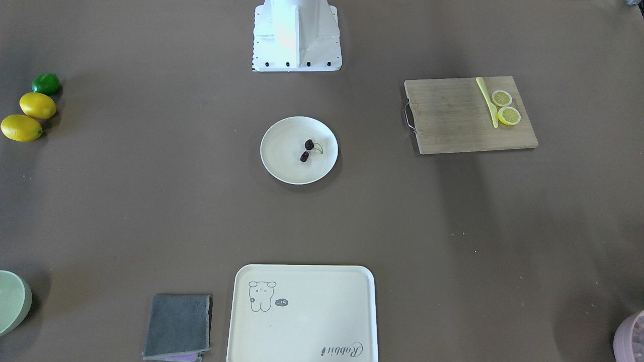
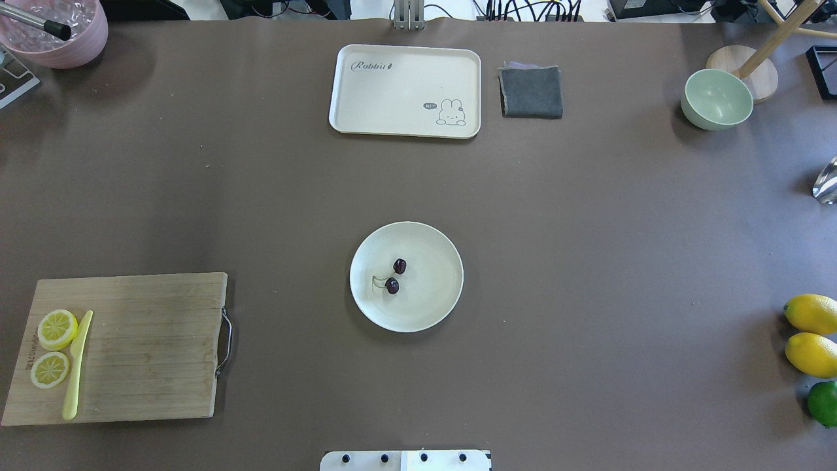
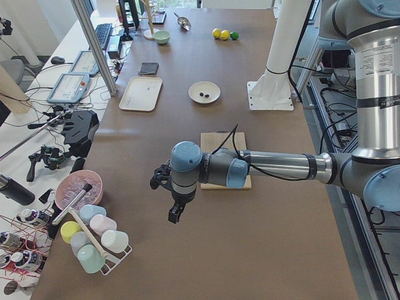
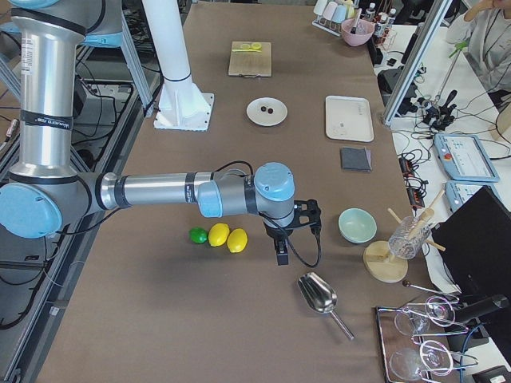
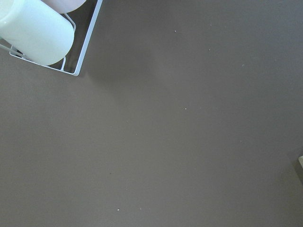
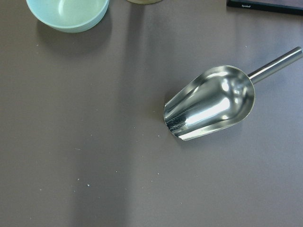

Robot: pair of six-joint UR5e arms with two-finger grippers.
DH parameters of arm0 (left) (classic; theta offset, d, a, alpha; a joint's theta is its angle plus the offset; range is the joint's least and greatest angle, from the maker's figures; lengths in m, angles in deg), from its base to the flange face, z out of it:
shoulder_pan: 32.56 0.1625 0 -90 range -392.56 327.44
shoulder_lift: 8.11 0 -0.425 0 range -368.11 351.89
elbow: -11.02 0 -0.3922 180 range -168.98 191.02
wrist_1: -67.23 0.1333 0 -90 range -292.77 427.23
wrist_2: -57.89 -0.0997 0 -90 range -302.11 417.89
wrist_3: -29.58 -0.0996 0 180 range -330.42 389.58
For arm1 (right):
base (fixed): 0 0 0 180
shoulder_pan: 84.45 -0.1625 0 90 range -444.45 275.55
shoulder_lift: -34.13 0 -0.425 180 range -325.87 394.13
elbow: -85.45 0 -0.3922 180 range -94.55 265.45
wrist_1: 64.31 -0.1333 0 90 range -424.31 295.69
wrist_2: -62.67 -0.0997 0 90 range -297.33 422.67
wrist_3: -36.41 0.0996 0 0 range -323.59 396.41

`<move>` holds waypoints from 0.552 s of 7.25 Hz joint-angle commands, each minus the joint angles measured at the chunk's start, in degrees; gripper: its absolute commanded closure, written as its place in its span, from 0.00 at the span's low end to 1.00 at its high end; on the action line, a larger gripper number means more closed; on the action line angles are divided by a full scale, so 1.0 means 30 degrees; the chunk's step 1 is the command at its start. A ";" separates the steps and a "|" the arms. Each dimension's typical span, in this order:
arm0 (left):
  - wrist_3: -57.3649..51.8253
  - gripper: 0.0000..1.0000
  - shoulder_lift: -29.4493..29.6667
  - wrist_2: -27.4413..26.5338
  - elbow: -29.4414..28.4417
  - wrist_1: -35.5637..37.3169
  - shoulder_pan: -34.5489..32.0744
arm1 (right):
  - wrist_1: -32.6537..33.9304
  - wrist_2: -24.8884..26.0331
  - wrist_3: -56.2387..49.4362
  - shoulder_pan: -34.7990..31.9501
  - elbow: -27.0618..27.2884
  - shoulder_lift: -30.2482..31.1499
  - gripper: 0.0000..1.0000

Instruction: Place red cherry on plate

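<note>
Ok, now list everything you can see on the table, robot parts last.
red cherry: one joined pair, dark maroon, on the plate
plate: one, cream-white, centre
tray: one, cream, far side, centre
cloth: one, grey, right of the tray
green bowl: one, pale green, far right
cutting board: one, wooden, near left
lemon slices: two, yellow, on the cutting board
knife: one, yellow, beside the lemon slices
lemons: two, yellow, right edge
lime: one, green, next to the lemons
scoop: one, silver, right end
pink bowl: one, pink, far left corner
cups: several, pastel, left end
left gripper: one, black, near the cups; open
right gripper: one, black, near the scoop; open
</note>
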 commanded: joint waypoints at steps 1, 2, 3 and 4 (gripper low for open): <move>0.0019 0.02 -0.0187 0.2438 -0.0084 0.0069 -0.0016 | 0.0259 0.0036 -0.0010 0.0159 -0.0102 -0.0249 0.00; -0.0010 0.02 -0.0188 0.2798 0.0062 0.0070 -0.0103 | 0.0259 -0.0022 -0.0009 0.0131 0.0130 -0.0220 0.00; -0.0097 0.02 -0.0217 0.2802 0.0063 0.0070 -0.0191 | 0.0259 -0.0022 -0.0009 0.0160 0.0103 -0.0249 0.00; -0.0156 0.02 -0.0217 0.2802 0.0092 0.0041 -0.0221 | 0.0259 -0.0051 -0.0009 0.0160 0.0132 -0.0220 0.00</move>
